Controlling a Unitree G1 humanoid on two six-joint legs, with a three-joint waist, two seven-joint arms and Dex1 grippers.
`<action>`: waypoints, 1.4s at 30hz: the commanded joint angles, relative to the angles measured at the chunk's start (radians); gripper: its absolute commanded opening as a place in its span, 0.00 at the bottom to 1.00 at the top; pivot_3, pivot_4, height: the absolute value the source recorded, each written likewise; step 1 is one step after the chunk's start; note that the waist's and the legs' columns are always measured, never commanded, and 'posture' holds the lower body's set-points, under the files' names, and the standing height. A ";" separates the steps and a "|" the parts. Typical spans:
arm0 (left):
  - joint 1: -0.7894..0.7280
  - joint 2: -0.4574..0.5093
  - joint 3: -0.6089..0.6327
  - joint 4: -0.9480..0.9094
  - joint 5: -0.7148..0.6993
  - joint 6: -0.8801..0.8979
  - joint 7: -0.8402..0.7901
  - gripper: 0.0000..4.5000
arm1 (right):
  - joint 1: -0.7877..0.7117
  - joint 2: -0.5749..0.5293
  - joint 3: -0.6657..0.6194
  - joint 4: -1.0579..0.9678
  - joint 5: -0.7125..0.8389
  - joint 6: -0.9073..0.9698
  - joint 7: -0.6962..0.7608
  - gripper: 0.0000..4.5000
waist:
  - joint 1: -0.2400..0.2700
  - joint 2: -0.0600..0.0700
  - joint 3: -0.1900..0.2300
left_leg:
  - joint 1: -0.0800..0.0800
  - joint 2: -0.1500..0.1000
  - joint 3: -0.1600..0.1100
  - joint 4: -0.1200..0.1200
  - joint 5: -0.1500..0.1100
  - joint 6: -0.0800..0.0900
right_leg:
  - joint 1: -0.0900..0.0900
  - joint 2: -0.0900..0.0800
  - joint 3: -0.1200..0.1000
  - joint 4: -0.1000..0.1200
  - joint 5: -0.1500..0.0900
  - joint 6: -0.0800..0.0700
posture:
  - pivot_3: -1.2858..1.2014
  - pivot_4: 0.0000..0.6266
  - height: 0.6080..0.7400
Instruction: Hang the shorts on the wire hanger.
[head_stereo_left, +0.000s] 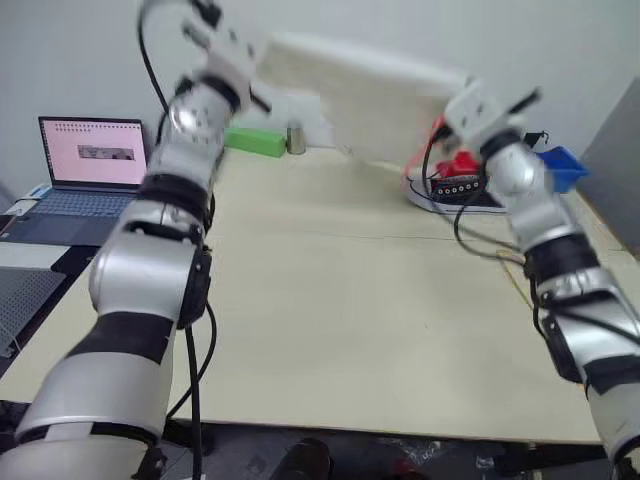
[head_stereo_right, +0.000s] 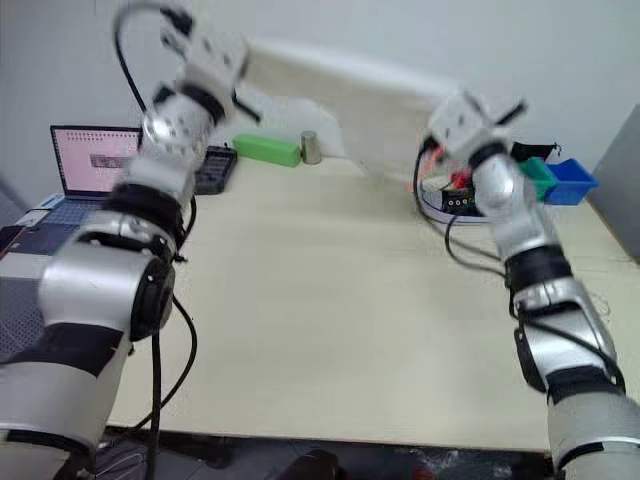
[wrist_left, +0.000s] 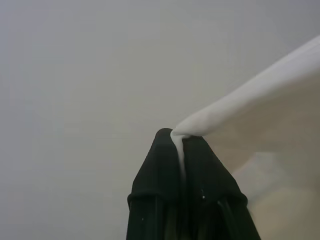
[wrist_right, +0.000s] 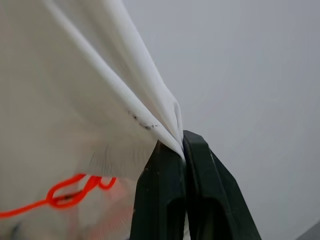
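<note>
The white shorts (head_stereo_left: 360, 95) hang stretched in the air above the far part of the table, held at both ends. My left gripper (wrist_left: 178, 140) is shut on one edge of the thin fabric, at the upper left in the head views (head_stereo_left: 250, 50). At the other end my right gripper (wrist_right: 181, 145) is shut on the waistband, to the right (head_stereo_left: 458, 98). The neon orange-red drawstring (wrist_right: 70, 195) dangles just below that grip. The wire hanger lies on the right side of the table, partly hidden behind my right arm.
The beige table (head_stereo_left: 330, 300) spreads out below the shorts. At its far edge lie a green box (head_stereo_left: 255, 142) and a small metal can (head_stereo_left: 296, 138). A black-and-white sneaker (head_stereo_left: 455, 190) and a blue bin (head_stereo_left: 560, 165) sit far right. An open laptop (head_stereo_left: 90, 155) stands on the left.
</note>
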 joint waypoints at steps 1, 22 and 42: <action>0.309 0.060 -0.087 -0.291 -0.059 0.128 -0.517 0.01 | 0.230 -0.087 0.045 -0.347 0.075 0.253 0.330 0.00 | -0.017 0.008 -0.002 | 0.004 0.000 0.000 0.000 0.000 0.001 | 0.004 0.000 0.001 0.002 0.000 0.000 | 0.68 0.00 1.00; 1.003 0.660 -0.084 -1.444 -0.272 0.570 -1.089 0.01 | 0.515 -0.250 0.131 -0.720 0.104 0.501 0.773 0.00 | -0.037 0.015 0.000 | 0.022 0.020 -0.009 0.012 -0.010 0.027 | 0.017 0.012 0.002 0.019 -0.008 -0.015 | 0.69 0.00 1.00; 0.013 0.142 -0.135 -0.204 0.002 0.311 -0.144 0.01 | -0.280 -0.001 0.057 0.188 0.070 0.288 0.429 0.00 | 0.077 0.012 0.009 | 0.022 0.021 -0.005 0.018 -0.008 0.024 | 0.015 0.026 0.000 0.015 0.003 -0.008 | 0.71 0.00 1.00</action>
